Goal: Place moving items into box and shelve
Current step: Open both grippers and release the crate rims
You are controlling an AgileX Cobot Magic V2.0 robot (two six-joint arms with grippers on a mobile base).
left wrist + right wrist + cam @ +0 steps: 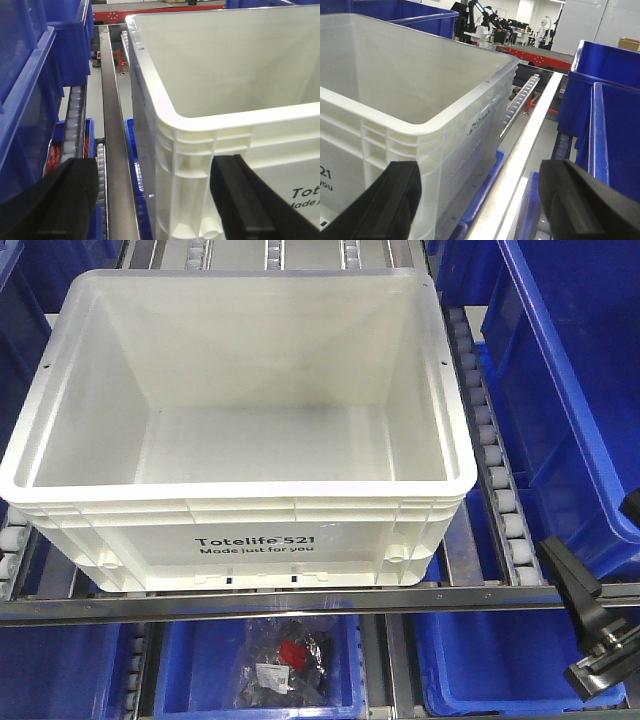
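The left gripper (155,200) has its two black fingers (245,200) spread wide, short of the near left corner of the white box (210,90), with nothing between them. The right gripper (480,200) is spread just as wide short of the near right corner of the same box (400,85), one finger (385,205) in front of the box wall and the other (585,200) out over the metal rail (530,130). In the front view only part of the right arm (590,610) shows at the lower right. The box (240,530) sits on the roller shelf (495,480), its printed side facing forward, and its inside is bare white. Blue bins (570,390) stand beside it, and a blue bin (190,660) on the level below holds a clear bag (285,660) with dark and red parts. The lumps are nowhere in view.
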